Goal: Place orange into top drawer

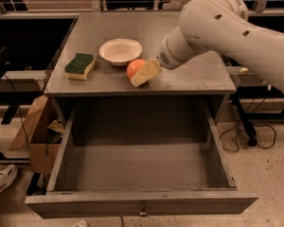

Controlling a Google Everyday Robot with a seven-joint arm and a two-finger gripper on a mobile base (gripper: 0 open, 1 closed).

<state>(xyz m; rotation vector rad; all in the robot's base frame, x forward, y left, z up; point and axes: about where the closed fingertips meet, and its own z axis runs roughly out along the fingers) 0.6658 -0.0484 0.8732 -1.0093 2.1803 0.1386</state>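
The orange is at the front of the grey cabinet top, just in front of the cream bowl. My gripper reaches in from the right on the white arm and is open at the orange. One cream finger lies across the orange's front right side; the other finger is hidden behind the fruit. The top drawer is pulled fully out below, wide and empty, with a small knob on its front panel.
A cream bowl and a green-and-yellow sponge sit on the cabinet top to the left. A cardboard box and a shoe are on the floor at the left. Cables lie at the right.
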